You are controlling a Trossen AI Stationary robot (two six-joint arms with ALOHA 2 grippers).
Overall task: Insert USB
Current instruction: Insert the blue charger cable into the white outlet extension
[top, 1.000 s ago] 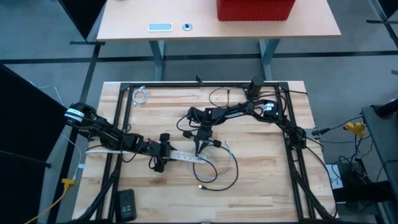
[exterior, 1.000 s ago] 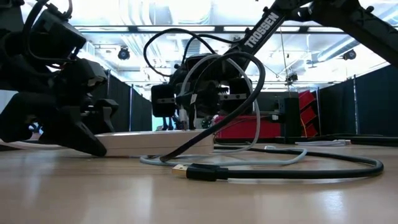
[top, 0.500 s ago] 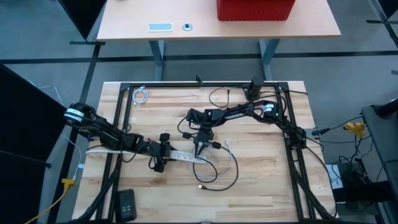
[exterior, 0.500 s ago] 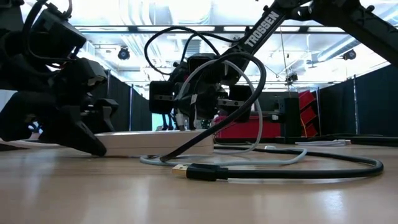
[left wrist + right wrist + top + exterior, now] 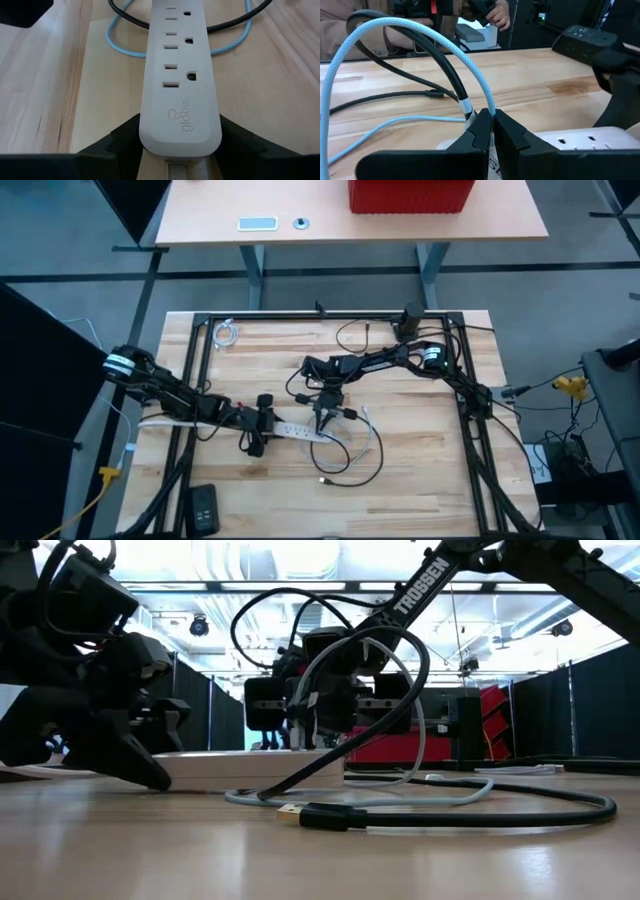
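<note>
Above the power strip (image 5: pixel 291 427) — right gripper (image 5: pixel 322 412) pinches the cable (image 5: pixel 470 65); left gripper (image 5: pixel 250 423) clasps the strip's end.

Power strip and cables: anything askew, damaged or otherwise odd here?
Nothing looks damaged. The power strip lies flat, its end between the left gripper's fingers. The right gripper is shut on the light blue cable above the strip. A black cable lies loosely looped, its USB plug unplugged.

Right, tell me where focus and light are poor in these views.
Low view: the bright ceiling lights behind turn the left gripper into a dark silhouette, and the near tabletop is soft. Left wrist view: evenly lit, the power strip sharp. Right wrist view: the right gripper at the bottom edge is dark and slightly blurred. High view: flat, even light.
</note>
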